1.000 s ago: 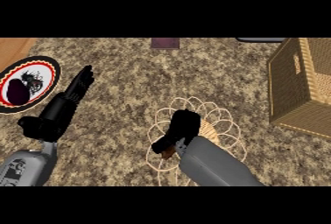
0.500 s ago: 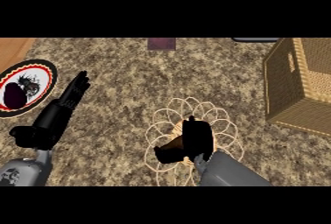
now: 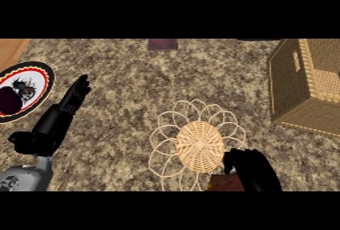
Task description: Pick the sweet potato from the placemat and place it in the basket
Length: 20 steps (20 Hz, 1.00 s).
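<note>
1. I see my right robot hand (image 3: 253, 173) at the lower edge of the head view, just off the lower right petals of the placemat (image 3: 198, 144), its fingers curled round the sweet potato (image 3: 225, 183)
2. The sweet potato shows only as a reddish-brown piece under the fingers, right at the bottom border (most of it is hidden or cut off); it lies at the placemat's lower right fringe, and I cannot tell whether it touches the mat
3. The placemat has a woven oval centre and a ring of wire-like loops; its centre is bare
4. The basket (image 3: 309, 85) stands at the right edge, well apart from my right hand and further from me, partly cut off by the right border; its near corner points toward the placemat and its open top faces up
5. Between the placemat and the basket I have a band of bare speckled tabletop (image 3: 133, 67), and a wide open stretch above the placemat as well
6. My left robot hand (image 3: 66, 108) rests at the left with straight fingers pointing away from me, holding nothing, just beside a plate (image 3: 36, 74) with a dark object (image 3: 9, 100) on it at the left edge
7. A small dark-purple thing (image 3: 163, 43) sits at the tabletop's far edge, top centre
</note>
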{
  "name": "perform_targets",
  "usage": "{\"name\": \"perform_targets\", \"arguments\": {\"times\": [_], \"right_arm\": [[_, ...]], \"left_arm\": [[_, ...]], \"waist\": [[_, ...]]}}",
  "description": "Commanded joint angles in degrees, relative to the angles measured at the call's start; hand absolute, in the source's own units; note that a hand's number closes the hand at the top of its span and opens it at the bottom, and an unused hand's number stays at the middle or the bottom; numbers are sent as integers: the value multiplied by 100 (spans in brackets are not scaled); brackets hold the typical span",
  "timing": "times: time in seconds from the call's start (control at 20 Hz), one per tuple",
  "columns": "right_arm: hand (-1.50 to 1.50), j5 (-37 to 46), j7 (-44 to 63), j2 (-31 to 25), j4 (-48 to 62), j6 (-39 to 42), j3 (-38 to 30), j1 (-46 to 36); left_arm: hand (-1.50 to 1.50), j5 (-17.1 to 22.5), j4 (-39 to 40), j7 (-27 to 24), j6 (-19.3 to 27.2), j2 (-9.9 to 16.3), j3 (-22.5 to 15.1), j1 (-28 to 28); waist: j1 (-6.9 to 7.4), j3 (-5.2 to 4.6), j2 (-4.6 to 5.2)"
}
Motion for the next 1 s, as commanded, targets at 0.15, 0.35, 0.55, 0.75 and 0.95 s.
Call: {"name": "perform_targets", "arguments": {"times": [0.15,0.35,0.55,0.75,0.95], "right_arm": [[150,-873,-981,-465,-1518,-1102,-656,1105],[150,-1221,-1233,-438,-2721,-1726,-1074,1466],[150,-1414,-917,-935,-4199,-1793,-1722,1902],[150,-1790,-686,-1256,-4901,-1874,-2529,2537],[150,-2087,-341,-1473,-5021,-1662,-3269,2599]], "left_arm": [[0,28,128,-241,-212,98,145,90],[0,138,130,-57,-195,144,316,-86],[0,-87,-44,40,46,-135,75,-45],[0,27,-254,135,-197,27,188,176],[0,-217,-79,265,-28,-248,1,-207]], "waist": [[4,-2,28],[-115,0,8],[-86,-7,-1],[36,-5,20],[6,-8,32]]}}
